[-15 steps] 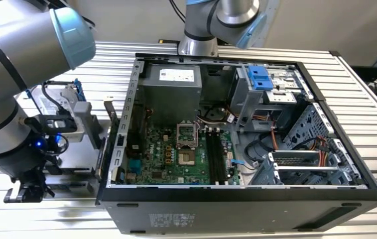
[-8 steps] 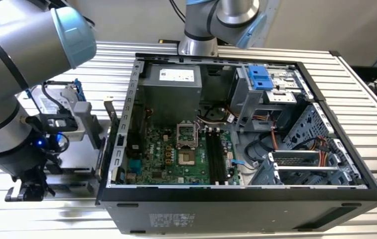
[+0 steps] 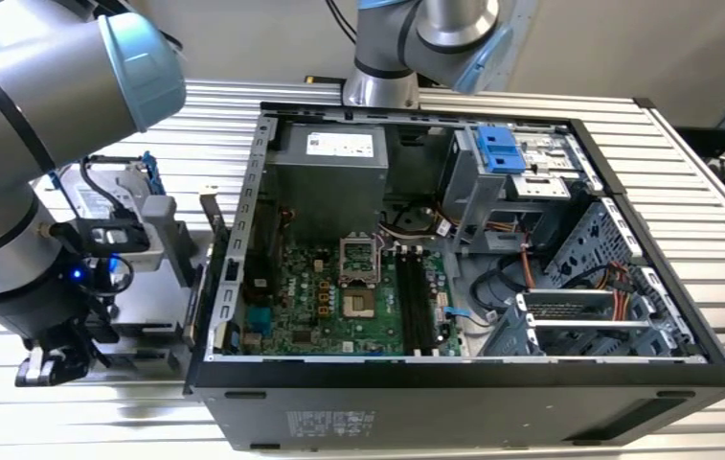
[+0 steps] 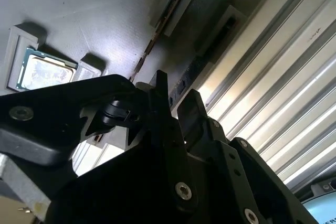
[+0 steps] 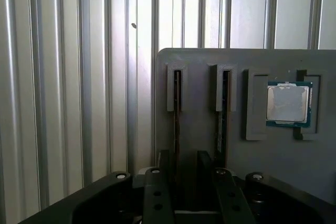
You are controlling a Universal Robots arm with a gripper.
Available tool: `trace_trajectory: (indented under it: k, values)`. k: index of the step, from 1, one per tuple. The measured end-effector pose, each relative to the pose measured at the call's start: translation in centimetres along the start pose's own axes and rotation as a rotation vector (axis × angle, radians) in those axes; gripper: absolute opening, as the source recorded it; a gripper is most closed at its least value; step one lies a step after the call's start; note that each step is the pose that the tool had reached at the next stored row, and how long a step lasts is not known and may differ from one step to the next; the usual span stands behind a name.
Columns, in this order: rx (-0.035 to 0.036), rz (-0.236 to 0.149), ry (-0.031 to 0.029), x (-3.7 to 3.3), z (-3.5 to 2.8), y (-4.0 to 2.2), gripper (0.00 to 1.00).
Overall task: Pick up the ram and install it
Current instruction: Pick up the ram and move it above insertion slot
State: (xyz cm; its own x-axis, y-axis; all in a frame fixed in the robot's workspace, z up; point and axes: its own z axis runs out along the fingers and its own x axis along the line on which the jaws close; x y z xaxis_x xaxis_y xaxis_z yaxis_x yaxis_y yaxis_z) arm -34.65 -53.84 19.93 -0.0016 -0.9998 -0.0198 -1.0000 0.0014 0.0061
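Ribbed metal table, hand astride thin ram

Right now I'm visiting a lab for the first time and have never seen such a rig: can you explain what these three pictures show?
The big grey jointed machine is a robot arm. The exterior view, from a camera off the arm, shows an open computer case on a ribbed metal table. Both wrist views come from cameras riding on the arm, looking past its black claw. Next to the case lies a grey tray holding two memory sticks on edge in slots and a square processor chip. The claw is open and holds nothing; its fingers line up with one memory stick.
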Motion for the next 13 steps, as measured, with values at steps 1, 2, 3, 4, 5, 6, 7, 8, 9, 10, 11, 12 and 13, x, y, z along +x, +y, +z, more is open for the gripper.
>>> trace_trajectory:
  k: [1,2,3,4,5,6,7,8,9,10,11,12,13]
  values:
    - [0.0001,0.0,0.0,0.0,0.0,0.0,1.0]
    - [0.0,0.0,0.0,0.0,0.01,0.0,1.0]
    - [0.0,0.0,0.0,0.0,0.01,0.0,1.0]
    - [-0.0001,0.0,0.0001,0.0,0.0,0.0,1.0]
    - [-0.0001,0.0,0.0001,0.0,0.01,0.0,1.0]
    - [0.0,0.0,0.0001,0.0,0.01,0.0,1.0]
    - [0.0,0.0,0.0,0.0,0.02,0.0,1.0]
    - [0.0001,0.0,0.0,0.0,0.03,0.0,1.0]
    - [0.0,0.0,0.0,0.0,0.03,0.0,0.0]
    - [0.0,0.0,0.0,0.0,0.03,0.0,0.0]
    - [0.0001,0.0,0.0,0.0,0.04,0.0,0.0]
    - [0.0002,0.0,0.0,0.0,0.04,0.0,0.0]
    - [0.0001,0.0,0.0,0.0,0.05,0.0,0.0]
